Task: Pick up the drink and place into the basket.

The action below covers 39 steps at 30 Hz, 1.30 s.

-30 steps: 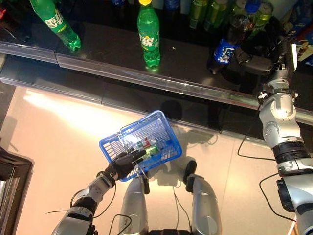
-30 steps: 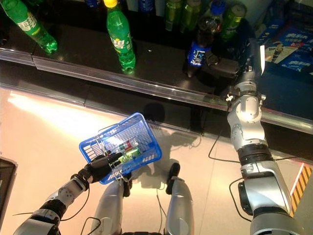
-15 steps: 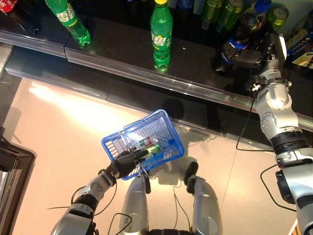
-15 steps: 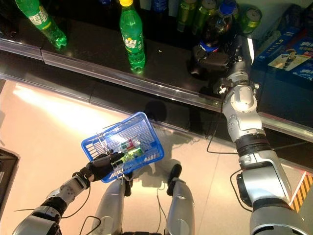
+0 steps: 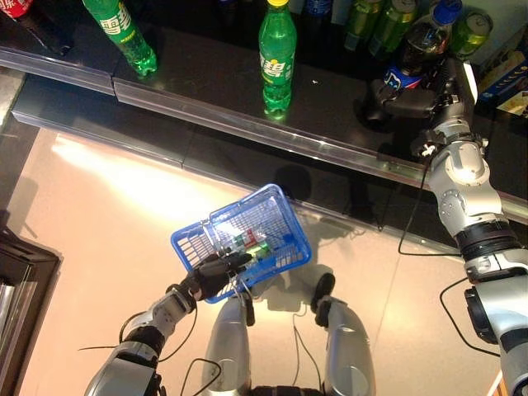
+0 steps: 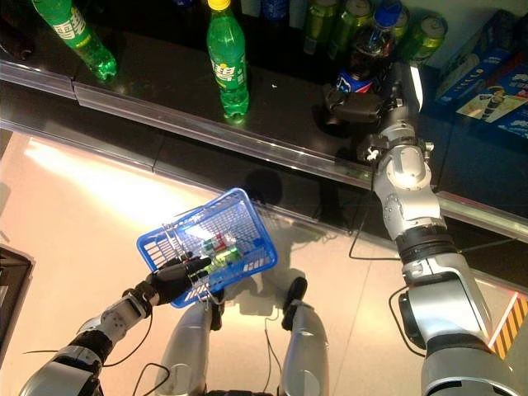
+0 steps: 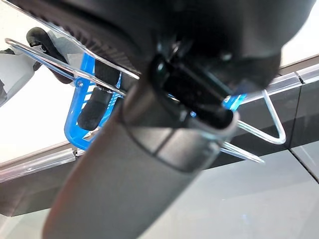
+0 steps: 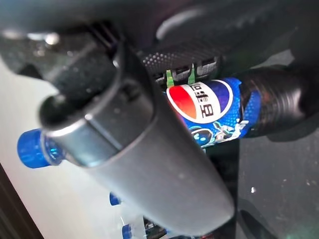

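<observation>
Right hand [image 6: 363, 106] open around the cola bottle [image 6: 360, 59] at the shelf's [image 6: 148, 74] right end. Left hand [image 6: 169, 280] grips the wire handle [image 7: 259, 124] of the blue basket [image 6: 235, 216], holding it over the floor.

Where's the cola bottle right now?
The cola bottle stands on the dark shelf, upper right in the eye views, between the right hand's open fingers, beside the green cans.

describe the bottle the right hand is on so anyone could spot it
Look along the dark shelf to its right end, where the right hand is open around a dark cola bottle. Unlike the green bottles nearby, it has a blue cap and a blue label.
</observation>
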Tool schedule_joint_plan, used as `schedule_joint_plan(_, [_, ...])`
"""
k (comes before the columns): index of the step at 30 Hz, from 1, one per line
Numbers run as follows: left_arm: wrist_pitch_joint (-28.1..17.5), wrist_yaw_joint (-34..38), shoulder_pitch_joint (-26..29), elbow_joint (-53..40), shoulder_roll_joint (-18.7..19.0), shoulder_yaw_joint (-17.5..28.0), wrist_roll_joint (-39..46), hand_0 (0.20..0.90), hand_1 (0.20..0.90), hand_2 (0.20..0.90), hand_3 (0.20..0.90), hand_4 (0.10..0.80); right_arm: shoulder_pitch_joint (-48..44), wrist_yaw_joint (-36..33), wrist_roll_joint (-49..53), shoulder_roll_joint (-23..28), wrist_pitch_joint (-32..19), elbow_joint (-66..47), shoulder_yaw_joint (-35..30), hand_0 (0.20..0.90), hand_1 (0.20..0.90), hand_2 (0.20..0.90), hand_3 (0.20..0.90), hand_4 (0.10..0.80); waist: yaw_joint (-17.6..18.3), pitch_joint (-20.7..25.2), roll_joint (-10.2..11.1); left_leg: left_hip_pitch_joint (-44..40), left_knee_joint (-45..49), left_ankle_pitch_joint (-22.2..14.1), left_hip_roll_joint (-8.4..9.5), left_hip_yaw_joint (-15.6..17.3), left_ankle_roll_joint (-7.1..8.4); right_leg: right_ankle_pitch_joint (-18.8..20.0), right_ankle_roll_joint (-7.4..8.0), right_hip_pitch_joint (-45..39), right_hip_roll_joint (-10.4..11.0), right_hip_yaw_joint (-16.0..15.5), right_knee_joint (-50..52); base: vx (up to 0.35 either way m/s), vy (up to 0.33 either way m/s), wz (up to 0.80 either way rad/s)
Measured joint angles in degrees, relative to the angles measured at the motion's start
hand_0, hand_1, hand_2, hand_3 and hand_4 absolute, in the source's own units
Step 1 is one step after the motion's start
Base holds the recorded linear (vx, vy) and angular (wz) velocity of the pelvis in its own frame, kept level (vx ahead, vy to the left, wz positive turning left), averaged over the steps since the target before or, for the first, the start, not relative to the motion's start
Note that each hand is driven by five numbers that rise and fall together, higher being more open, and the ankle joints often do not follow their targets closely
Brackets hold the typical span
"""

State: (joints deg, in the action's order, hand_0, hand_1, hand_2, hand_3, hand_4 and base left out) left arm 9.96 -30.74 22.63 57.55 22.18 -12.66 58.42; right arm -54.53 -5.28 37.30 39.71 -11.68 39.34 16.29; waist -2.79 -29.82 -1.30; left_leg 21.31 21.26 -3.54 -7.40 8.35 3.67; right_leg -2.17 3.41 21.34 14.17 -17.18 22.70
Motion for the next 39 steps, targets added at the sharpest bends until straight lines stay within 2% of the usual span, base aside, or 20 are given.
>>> schedule_joint_plan(18, [0.0, -0.5, 0.5, 0.1, 0.1, -0.8, -0.1, 0.300, 0.300, 0.300, 0.200, 0.100, -1.1, 1.2, -0.8, -1.4, 0.7, 0.8, 3.0, 0.300, 0.300, 0.300, 0.200, 0.100, -0.3, 0.0, 0.0, 0.2, -0.2, 0.4, 1.45, -0.9, -0.59, -0.2, 0.48, -0.4, 1.1, -1.2, 0.1, 0.003, 0.007, 0.05])
schedule_joint_plan(29, [0.0, -0.5, 0.5, 0.1, 0.3, -1.2, -0.1, 0.300, 0.300, 0.300, 0.200, 0.100, -1.0, 1.3, -1.4, -1.5, 1.0, 0.5, 3.0, 0.300, 0.300, 0.300, 0.200, 0.100, -0.2, 0.0, 0.0, -0.1, -0.7, 0.5, 1.49, -0.9, -0.63, 0.0, 0.70, -0.7, 1.0, -1.2, -0.5, 0.000, 0.004, 0.00])
schedule_joint_plan(33, [0.0, -0.5, -0.6, 0.6, 0.1, -1.2, -0.1, 0.300, 0.300, 0.300, 0.200, 0.100, -0.1, 1.4, -2.4, -1.8, 1.4, 0.2, 3.0, 0.300, 0.300, 0.300, 0.200, 0.100, -0.1, 0.0, 0.0, -3.5, -5.6, 2.4, 1.83, -0.6, -0.68, 2.0, 1.03, -3.9, 0.2, -1.5, -5.4, 0.057, 0.017, -0.01])
schedule_joint_plan(39, [-0.3, -0.2, -5.0, 0.4, -1.6, 0.3, -0.2, 0.300, 0.300, 0.300, 0.200, 0.100, 7.1, 2.8, -4.1, -1.7, 2.4, -6.2, 2.6, 0.300, 0.300, 0.300, 0.200, 0.100, -0.2, 0.0, 0.1, -12.8, -17.3, 6.5, 2.36, -0.3, -0.32, 5.8, 2.26, -13.6, -2.0, -1.6, -17.2, 0.075, -0.012, 0.06])
